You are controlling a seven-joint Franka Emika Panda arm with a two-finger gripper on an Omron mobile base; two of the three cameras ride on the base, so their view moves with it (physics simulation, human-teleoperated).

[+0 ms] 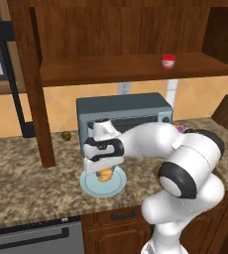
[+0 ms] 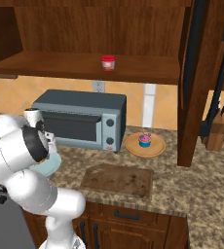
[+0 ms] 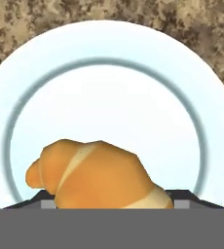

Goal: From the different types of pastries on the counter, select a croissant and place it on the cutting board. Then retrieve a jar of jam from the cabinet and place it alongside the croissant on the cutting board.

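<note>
Gripper (image 1: pixel 105 174) looks pinched on the croissant (image 3: pixel 97 174) just above the light-blue plate (image 1: pixel 90 186), so I'd lift straight up before swinging toward the cutting board (image 2: pixel 117 179).

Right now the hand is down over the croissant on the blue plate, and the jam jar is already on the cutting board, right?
Not quite. The hand is over the croissant on the blue plate, but the jam jar stands on the cabinet shelf, as the right base view shows. The cutting board is bare.
</note>
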